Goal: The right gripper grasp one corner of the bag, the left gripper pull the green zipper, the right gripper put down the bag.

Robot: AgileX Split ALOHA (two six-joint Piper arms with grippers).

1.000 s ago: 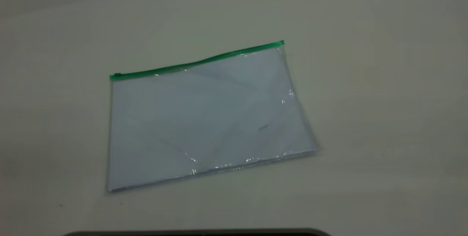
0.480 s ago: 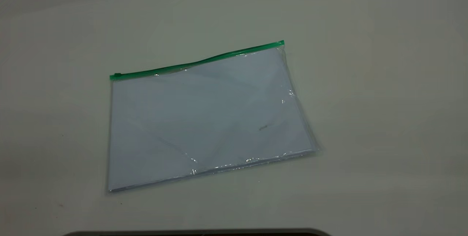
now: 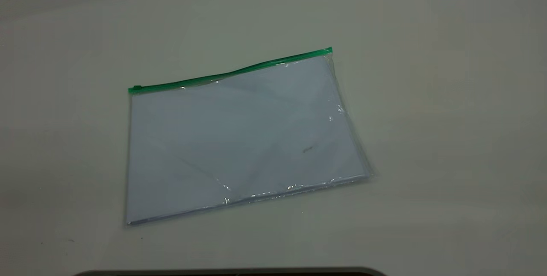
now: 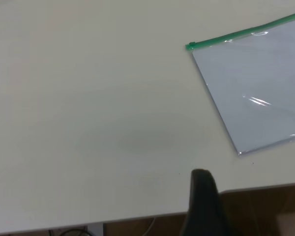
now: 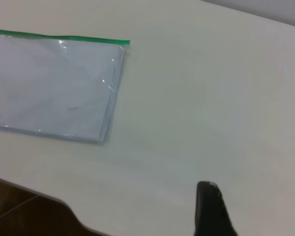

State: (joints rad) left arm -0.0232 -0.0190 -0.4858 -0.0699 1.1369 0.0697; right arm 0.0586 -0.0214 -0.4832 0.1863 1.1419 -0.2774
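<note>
Both arms hang back near the table's [image 3: 448, 96] near edge, well apart from the bag [image 3: 239, 139]. Of the left gripper [image 4: 202, 204] and the right gripper [image 5: 211, 209] only one dark fingertip each shows; the left is open, the right part open. The bag lies flat mid-table, green zipper [image 3: 230, 72] along its far edge, slider tab [image 3: 136, 88] at the left end.

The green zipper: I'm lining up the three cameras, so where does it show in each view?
Exterior view: the green zipper runs along the far edge of the bag, mid-frame.
Left wrist view: only its slider end and part of the strip show.
Right wrist view: its other end shows.
Shared landmark: the white table.
</note>
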